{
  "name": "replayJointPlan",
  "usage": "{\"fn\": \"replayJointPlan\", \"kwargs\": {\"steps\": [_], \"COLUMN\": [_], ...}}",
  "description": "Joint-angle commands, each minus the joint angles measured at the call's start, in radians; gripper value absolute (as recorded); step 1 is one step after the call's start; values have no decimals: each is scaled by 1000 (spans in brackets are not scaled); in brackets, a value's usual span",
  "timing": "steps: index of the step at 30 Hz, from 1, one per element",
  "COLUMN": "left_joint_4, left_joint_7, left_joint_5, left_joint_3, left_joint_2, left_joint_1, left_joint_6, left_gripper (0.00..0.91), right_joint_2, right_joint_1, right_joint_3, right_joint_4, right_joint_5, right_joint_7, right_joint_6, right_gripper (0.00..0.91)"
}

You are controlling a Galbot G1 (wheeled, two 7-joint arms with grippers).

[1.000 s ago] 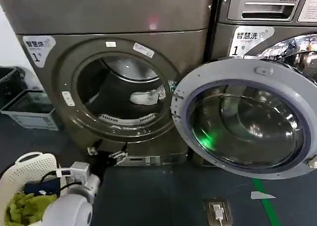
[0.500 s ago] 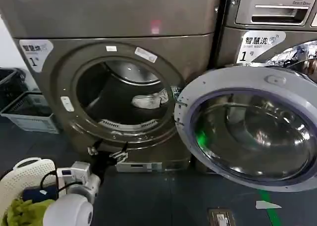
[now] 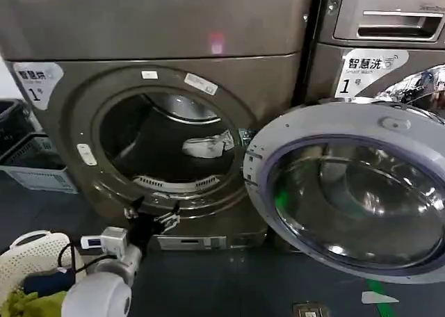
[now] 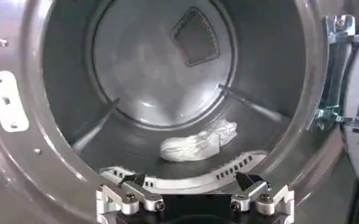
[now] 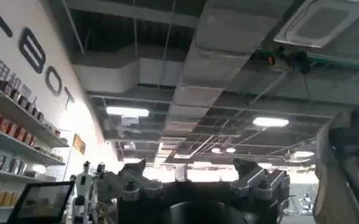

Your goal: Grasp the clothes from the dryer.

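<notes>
Since a second ago our head view has drifted, so the dryer [image 3: 167, 122] sits a little further left and the open door [image 3: 351, 192] fills more of the right side; the clothes [image 3: 207, 144] lie where they lay before, on the drum floor toward the right.

We hold our left gripper [image 3: 149, 216] low in front of the porthole, just below its lower rim. From the left wrist we look straight into the steel drum, and the left gripper's fingers [image 4: 127, 198] stand spread apart at the near edge with nothing between them. The small white bundle rests on the bottom of the drum, right of centre, past the perforated lip of the opening and well apart from the gripper. It touches neither finger.

Our right gripper [image 5: 194, 185] points up at a ceiling with ducts and lights; its jaws are apart and empty.

Beside our left arm we see a white basket [image 3: 31, 251] on the floor, with a yellow-green cloth [image 3: 28, 304] in it. To the right of the dryer stands a neighbouring machine [image 3: 379, 39], partly covered by the swung-out door.
</notes>
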Motion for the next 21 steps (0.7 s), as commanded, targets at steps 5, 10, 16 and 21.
{"fn": "replayJointPlan", "kwargs": {"steps": [5, 10, 16, 21], "left_joint_4": [6, 7, 9, 7], "left_joint_7": [4, 5, 5, 4], "left_joint_5": [8, 4, 2, 2], "left_joint_3": [7, 7, 6, 5], "left_joint_2": [-5, -4, -7, -8], "left_joint_1": [-5, -2, -3, -4], "left_joint_6": [49, 49, 49, 49], "left_gripper": [907, 907, 907, 907], "right_joint_2": [0, 4, 1, 2], "right_joint_1": [2, 4, 5, 3], "right_joint_3": [0, -5, -4, -3], "right_joint_4": [2, 6, 5, 2], "right_joint_5": [0, -1, -2, -2], "right_joint_7": [0, 0, 0, 0], "right_joint_6": [0, 0, 0, 1], "right_gripper": [907, 907, 907, 907]}}
